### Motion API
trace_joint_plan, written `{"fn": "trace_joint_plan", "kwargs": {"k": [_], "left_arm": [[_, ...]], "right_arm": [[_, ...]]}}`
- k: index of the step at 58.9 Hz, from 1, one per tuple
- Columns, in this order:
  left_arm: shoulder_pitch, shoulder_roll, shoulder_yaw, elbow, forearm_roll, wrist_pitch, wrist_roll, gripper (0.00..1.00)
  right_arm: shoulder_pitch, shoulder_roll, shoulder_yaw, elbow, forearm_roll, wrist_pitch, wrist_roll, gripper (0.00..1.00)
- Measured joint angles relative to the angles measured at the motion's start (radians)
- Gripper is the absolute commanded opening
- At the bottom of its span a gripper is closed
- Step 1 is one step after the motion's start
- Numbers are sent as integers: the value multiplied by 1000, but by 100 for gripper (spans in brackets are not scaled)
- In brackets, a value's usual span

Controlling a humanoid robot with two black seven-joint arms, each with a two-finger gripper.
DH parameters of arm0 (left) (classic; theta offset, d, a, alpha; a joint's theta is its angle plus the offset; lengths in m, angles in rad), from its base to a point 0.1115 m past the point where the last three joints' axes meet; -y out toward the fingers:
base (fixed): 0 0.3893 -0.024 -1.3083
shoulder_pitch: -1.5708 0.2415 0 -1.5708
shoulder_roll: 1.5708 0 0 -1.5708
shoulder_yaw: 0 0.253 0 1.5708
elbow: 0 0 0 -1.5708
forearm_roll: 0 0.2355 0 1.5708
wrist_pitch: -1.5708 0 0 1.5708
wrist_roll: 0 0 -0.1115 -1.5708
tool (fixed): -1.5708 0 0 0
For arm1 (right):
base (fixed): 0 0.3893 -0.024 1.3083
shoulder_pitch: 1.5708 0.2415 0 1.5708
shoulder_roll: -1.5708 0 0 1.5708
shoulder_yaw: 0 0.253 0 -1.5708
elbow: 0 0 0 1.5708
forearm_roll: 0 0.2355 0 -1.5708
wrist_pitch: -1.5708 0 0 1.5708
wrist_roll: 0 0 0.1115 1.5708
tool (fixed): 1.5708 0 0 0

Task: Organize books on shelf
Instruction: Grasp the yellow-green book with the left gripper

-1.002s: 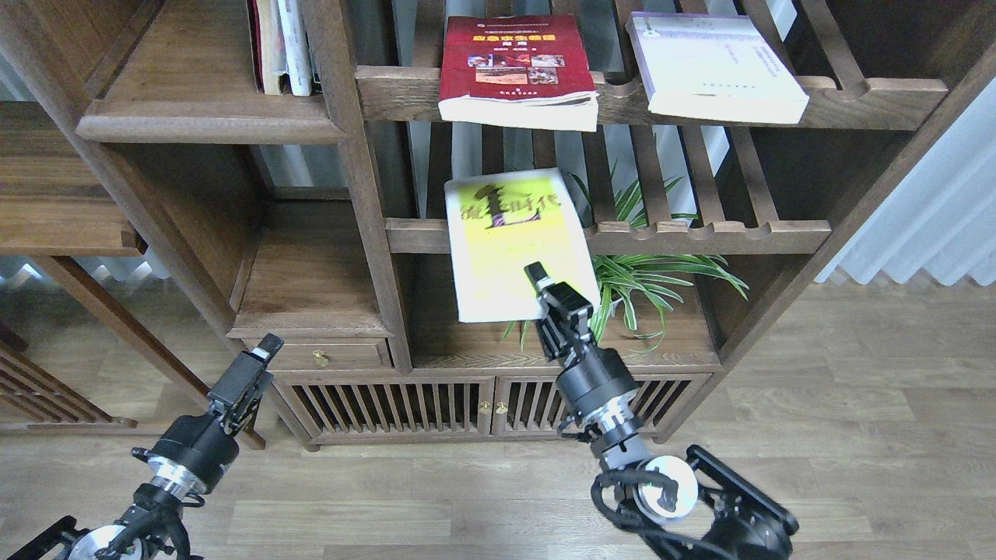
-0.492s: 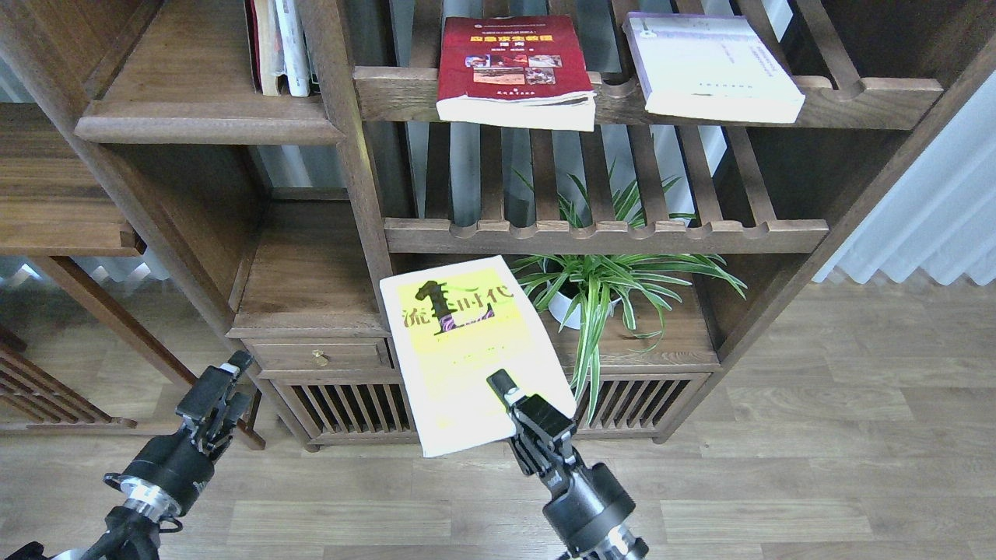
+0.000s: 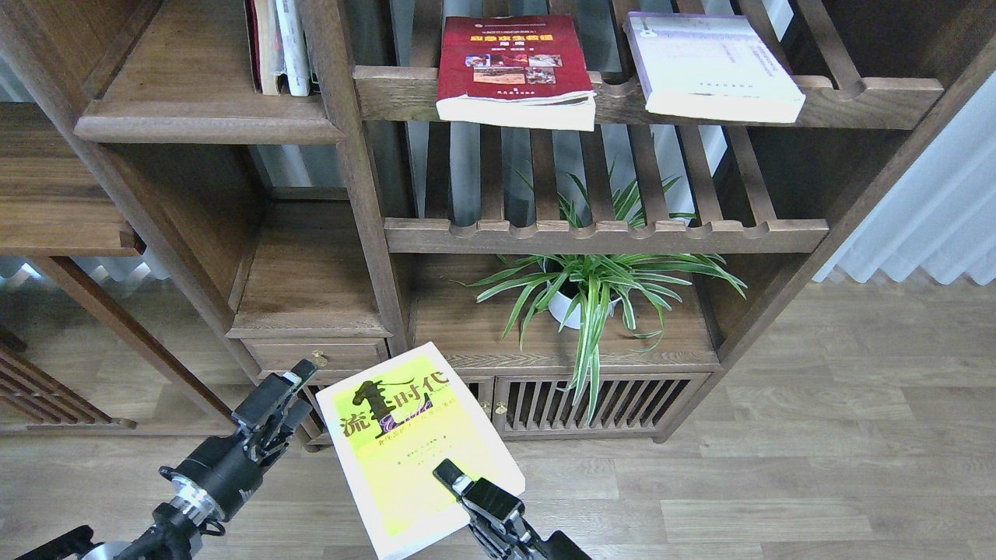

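My right gripper (image 3: pixel 455 478) is shut on the near edge of the yellow-green book (image 3: pixel 405 451) with a black Chinese title and holds it low in front of the bookcase, cover up. My left gripper (image 3: pixel 292 387) is just left of that book's far corner; its fingers are too dark to tell apart. The dark red book (image 3: pixel 510 66) and the pale lavender-white book (image 3: pixel 712 66) lie flat on the upper slatted rack. The solid wood shelf (image 3: pixel 194 117) is at the upper left, with several upright books (image 3: pixel 280 47) at its right end.
A potted spider plant (image 3: pixel 583 292) stands in the lower compartment. The lower slatted rack (image 3: pixel 607 233) is bare. A small drawer (image 3: pixel 319 356) and slatted cabinet doors (image 3: pixel 607 404) are below. A white curtain (image 3: pixel 926 218) hangs at the right.
My right gripper has pulled the yellow-green book off the lower slatted rack, down and to the left towards me. My left gripper drew back a little, then moved right towards the book's left corner.
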Motion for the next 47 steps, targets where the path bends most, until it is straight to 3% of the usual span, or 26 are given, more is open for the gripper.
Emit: {"fn": "trace_joint_plan", "kwargs": {"k": [13, 18, 20, 21, 22, 23, 30, 33, 47], "left_arm": [[-8, -21, 93, 9, -1, 0, 2, 98], [-8, -23, 113, 11, -1, 0, 3, 90], [-8, -26, 117, 12, -1, 0, 3, 86], [-8, -36, 121, 13, -2, 0, 3, 71], [-8, -39, 122, 13, -2, 0, 3, 68], [-8, -42, 122, 13, -2, 0, 3, 58], [-9, -64, 142, 14, -21, 0, 3, 17], [-9, -67, 153, 15, -36, 0, 3, 11], [-28, -59, 202, 22, -63, 0, 3, 9]], "right_arm": [[4, 0, -9, -2, -15, 0, 0, 4], [4, 0, -9, -2, -17, 0, 0, 4], [4, 0, -9, -2, -17, 0, 0, 4], [4, 0, -10, -3, -18, 0, 0, 4], [4, 0, -10, -3, -18, 0, 0, 4], [4, 0, -11, -3, -18, 0, 0, 4], [6, 0, -27, -3, -21, 0, 0, 4], [6, 0, -28, -4, -21, 0, 0, 4], [6, 0, -37, -4, -23, 0, 0, 4]]}}
